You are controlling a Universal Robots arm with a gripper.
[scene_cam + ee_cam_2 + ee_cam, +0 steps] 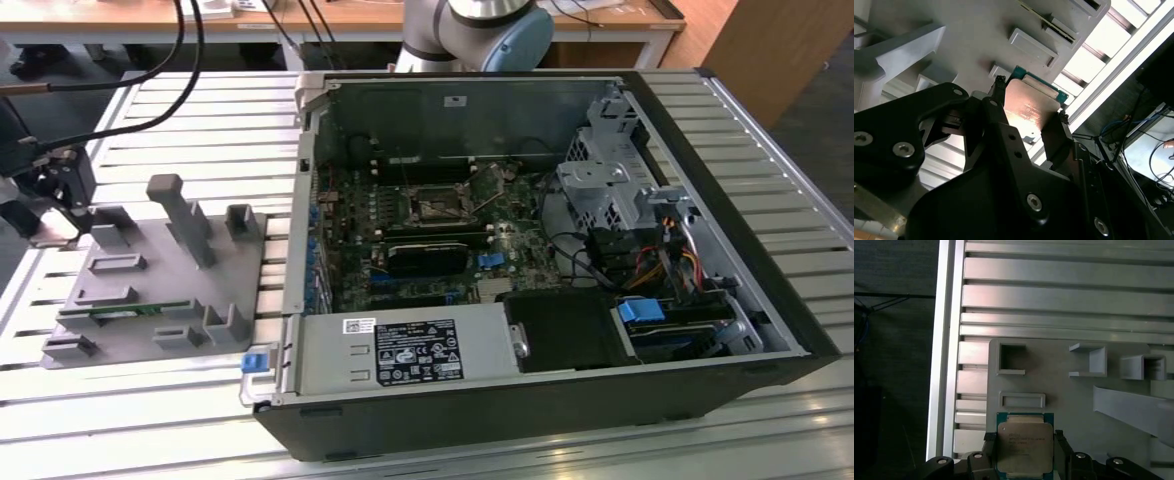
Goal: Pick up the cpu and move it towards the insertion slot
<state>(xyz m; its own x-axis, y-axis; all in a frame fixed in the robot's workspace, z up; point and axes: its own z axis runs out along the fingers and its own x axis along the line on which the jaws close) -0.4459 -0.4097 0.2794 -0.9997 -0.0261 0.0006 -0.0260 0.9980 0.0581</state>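
In both wrist views my gripper (1025, 439) (1030, 102) is shut on the cpu (1025, 446) (1028, 111), a flat silvery square chip on a green-edged carrier, with one black finger against each side. The chip hangs just above one end of the grey plastic fixture (1064, 390) (147, 285). In the exterior view the gripper (54, 195) is at the far left, over the fixture's far-left corner. The insertion slot (438, 205), a dark square framed by shiny metal, lies on the motherboard inside the open computer case (747, 250), well off toward the exterior view's right.
The fixture carries upright posts (184, 215) and a green memory stick (127, 311). A black rectangular block (427, 258) sits in front of the slot. The case's tall walls, drive cage (601, 190) and cables (627, 265) crowd the board. The slatted metal table (160, 420) ends close to the gripper.
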